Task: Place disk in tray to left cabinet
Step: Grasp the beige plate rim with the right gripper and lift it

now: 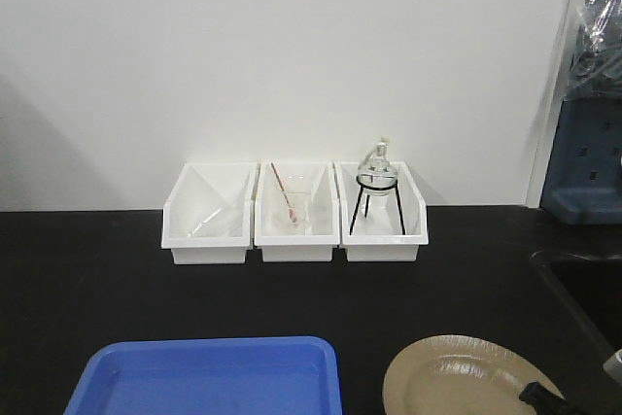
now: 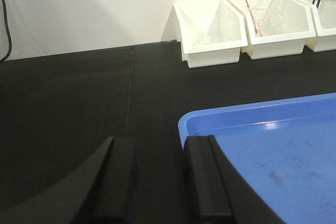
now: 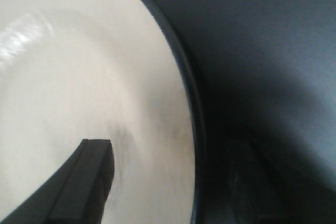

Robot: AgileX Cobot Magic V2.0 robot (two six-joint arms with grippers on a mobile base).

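**A:** Which step is in hand?

**B:** The first one, I judge: getting the disk into the tray. On the black bench (image 1: 97, 289) the blue tray (image 1: 214, 343) lies near, left of centre, with nothing in it. The disk (image 1: 457, 376) lies flat on the bench just right of it, apart from it.

**A:** And the arms?

**B:** The right gripper (image 3: 169, 150) has its jaws apart astride the disk's near right rim. One finger is over the tan inside and the other is outside over the bench, and they are not closed on the rim. The left gripper (image 2: 157, 141) hovers at the tray's left edge, its jaws apart and holding nothing.

**A:** What does the next move call for?

**B:** Closing on that thin glossy rim, lifting the disk clear, carrying it left over the tray's raised rim and setting it down flat. A tilt or slip seems the risk.

**A:** What is hidden?

**B:** The left cabinet shows in no view. The front view cuts off the tray and the disk at their near sides. The outer finger is dim in shadow, so I cannot tell whether it touches the rim.
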